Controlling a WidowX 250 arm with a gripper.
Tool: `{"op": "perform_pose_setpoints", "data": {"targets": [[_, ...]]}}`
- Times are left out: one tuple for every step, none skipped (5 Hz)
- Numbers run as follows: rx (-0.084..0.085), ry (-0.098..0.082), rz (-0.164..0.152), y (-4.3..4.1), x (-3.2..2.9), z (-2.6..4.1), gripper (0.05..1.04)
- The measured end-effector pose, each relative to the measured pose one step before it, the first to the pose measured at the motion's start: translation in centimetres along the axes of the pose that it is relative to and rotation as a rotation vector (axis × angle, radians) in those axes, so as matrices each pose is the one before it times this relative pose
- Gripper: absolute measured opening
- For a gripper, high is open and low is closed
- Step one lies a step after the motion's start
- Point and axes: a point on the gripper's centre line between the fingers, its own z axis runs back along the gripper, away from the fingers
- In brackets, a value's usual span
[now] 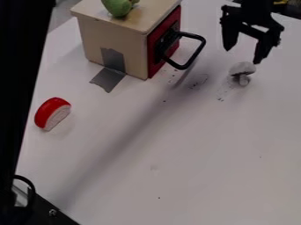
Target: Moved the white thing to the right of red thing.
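My gripper hangs at the upper right, its two fingers spread apart with nothing between them. Just below its fingertips, the white mushroom-shaped thing rests on the white table, closer to the right-hand finger. The red thing, a rounded piece with a white flat face, sits on the table at the left, far from the gripper.
A wooden box with a red front and a black handle stands at the upper left, between the two objects' sides. A green toy lies on its top. Grey tape runs from box to table. A black structure borders the left edge.
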Motion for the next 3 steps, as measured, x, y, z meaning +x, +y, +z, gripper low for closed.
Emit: {"op": "perform_pose_setpoints", "data": {"targets": [[0.0065,-0.0103,0.0130,0.087,-0.207,-1.090,0.999],[-0.0006,-0.0108,0.0240,-0.016,-0.056,-1.155,0.998],[0.0076,-0.0335,0.0206,0.121,0.319,-0.482,0.999]]}}
